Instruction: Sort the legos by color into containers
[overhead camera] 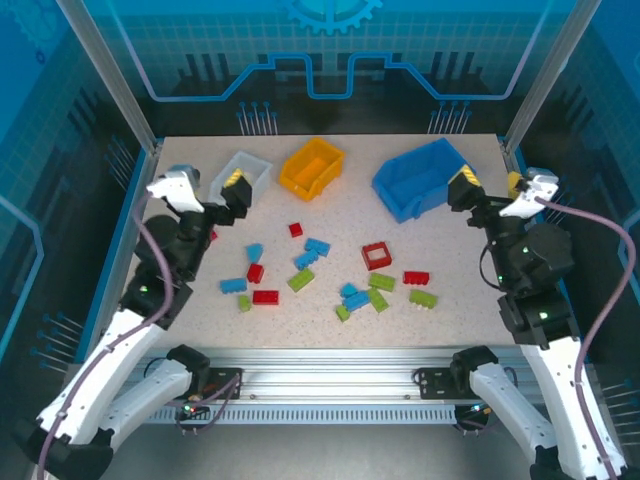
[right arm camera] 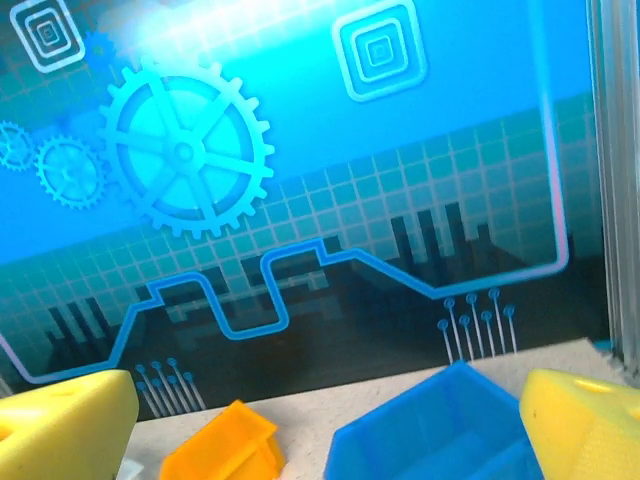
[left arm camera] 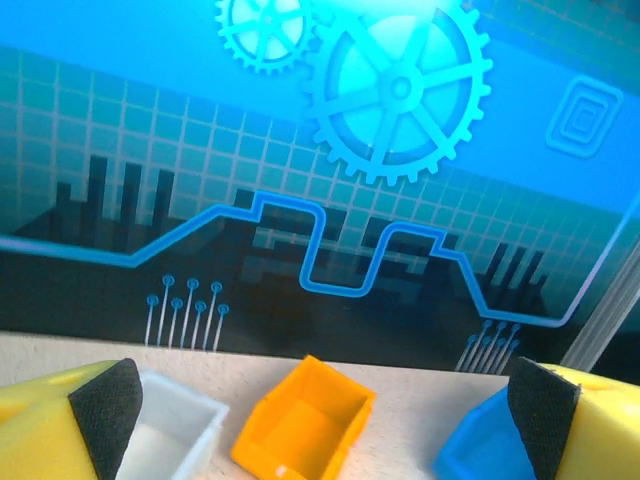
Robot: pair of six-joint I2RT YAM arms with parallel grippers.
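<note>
While legos lie scattered, three containers stand behind them.

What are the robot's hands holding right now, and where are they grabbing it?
Nothing. The left gripper and the right gripper both have their jaws wide open with nothing between them. The legos lie loose on the table.

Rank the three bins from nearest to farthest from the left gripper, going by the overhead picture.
1. White bin: right next to the left gripper, at the left end of the row.
2. Orange bin: in the middle of the row.
3. Blue bin: at the right end of the row, across the table.
</note>
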